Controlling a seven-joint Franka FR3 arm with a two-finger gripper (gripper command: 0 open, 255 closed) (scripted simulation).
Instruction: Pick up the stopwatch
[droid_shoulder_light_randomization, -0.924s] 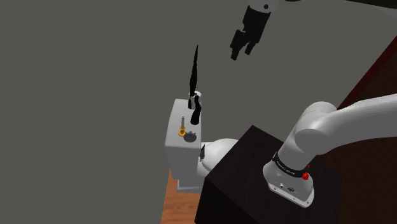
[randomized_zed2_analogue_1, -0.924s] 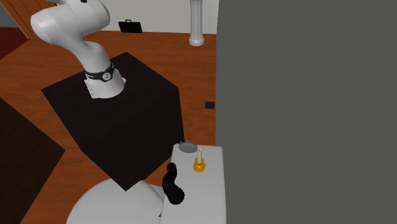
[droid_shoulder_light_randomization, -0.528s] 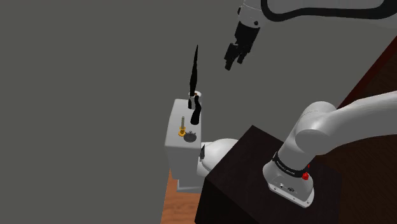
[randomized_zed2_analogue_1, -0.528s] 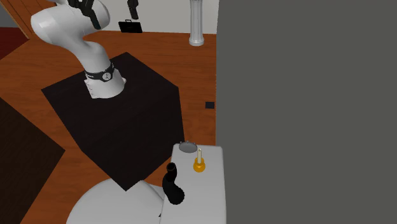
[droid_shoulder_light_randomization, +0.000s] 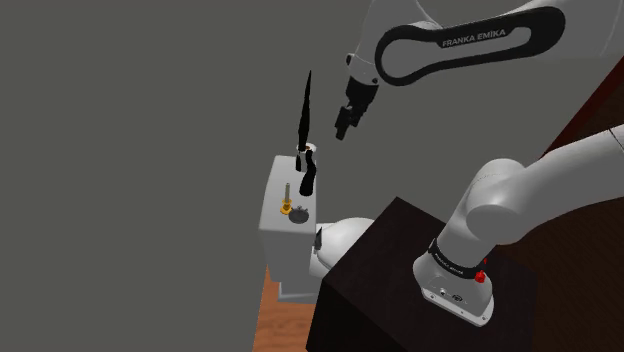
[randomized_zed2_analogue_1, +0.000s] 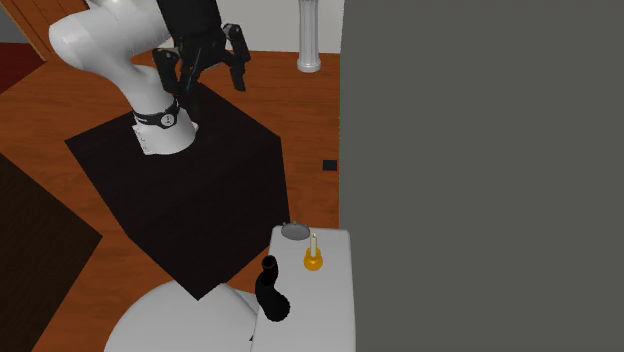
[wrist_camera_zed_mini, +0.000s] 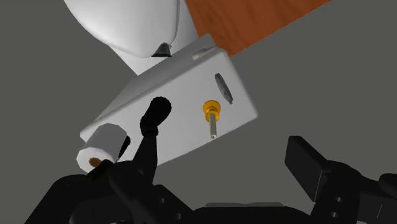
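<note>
Rising behind the toilet, a plain grey wall (droid_shoulder_light_randomization: 130, 120) takes up the shoulder view's left and the second exterior view's right. Wood-coloured floor (randomized_zed2_analogue_1: 300, 120) runs beneath. A dark box, the stand (randomized_zed2_analogue_1: 200, 190), sits on that floor and carries the white arm (droid_shoulder_light_randomization: 470, 40), which reaches up and over toward the wall.

White toilet bowl (randomized_zed2_analogue_1: 170, 320): just beside the stand, against the tank. Tank lid (randomized_zed2_analogue_1: 335, 310): flat, white, close against the wall, with several items on it.

1. Black curved object (randomized_zed2_analogue_1: 270, 290): upright, on the bowl side of the lid, toward the second exterior view's near end.
2. White cylinder (wrist_camera_zed_mini: 102, 143): at the end of the lid beyond the black object, seen from the wrist.
3. Candle (randomized_zed2_analogue_1: 313, 258): pale stick in an amber holder, near the middle of the lid on the wall side.
4. Stopwatch (randomized_zed2_analogue_1: 295, 231): small grey disc standing on its edge at the lid's far end in the second exterior view, just beside the candle and apart from it. In the shoulder view it (droid_shoulder_light_randomization: 297, 214) stands at the lid's near end, right of the candle.

Gripper (randomized_zed2_analogue_1: 200, 82): black, fingers spread wide with nothing between them. It hangs in the air, high above the tank and well apart from the stopwatch, which in the wrist view (wrist_camera_zed_mini: 222, 88) shows edge-on ahead of the fingers (wrist_camera_zed_mini: 308, 168).
</note>
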